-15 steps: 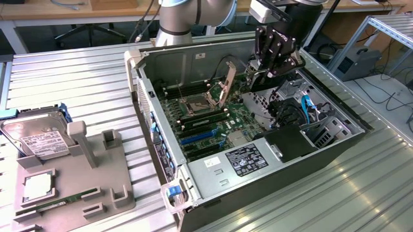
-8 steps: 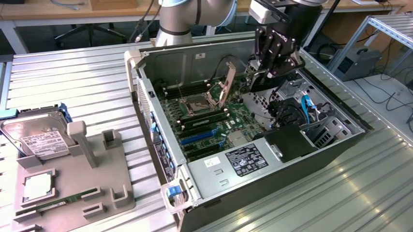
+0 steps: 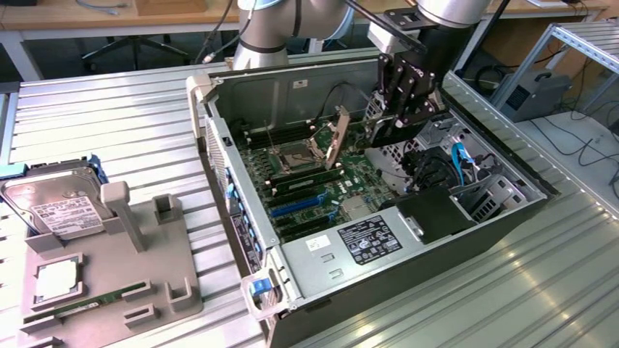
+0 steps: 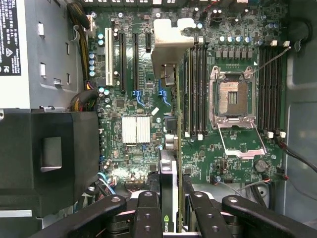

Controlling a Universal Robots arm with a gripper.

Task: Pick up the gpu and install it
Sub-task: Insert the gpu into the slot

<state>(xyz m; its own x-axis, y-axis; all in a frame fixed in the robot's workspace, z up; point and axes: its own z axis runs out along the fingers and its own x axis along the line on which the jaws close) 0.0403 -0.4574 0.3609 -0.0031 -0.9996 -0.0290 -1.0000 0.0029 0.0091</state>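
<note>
The gpu is seen edge-on in the wrist view, a thin card with a silver bracket at its far end. My gripper is shut on it, one black finger on each side of the card. The card hangs above the motherboard, over the strip between the black expansion slots and the memory slots, not touching the board. In the exterior view the gripper is lowered into the open computer case, and the gpu juts out sideways from it above the board.
Inside the case are an open CPU socket, a black shroud, a power supply and loose cables. On the table at the exterior view's left, a grey fixture holds a hard drive, a processor and a memory stick.
</note>
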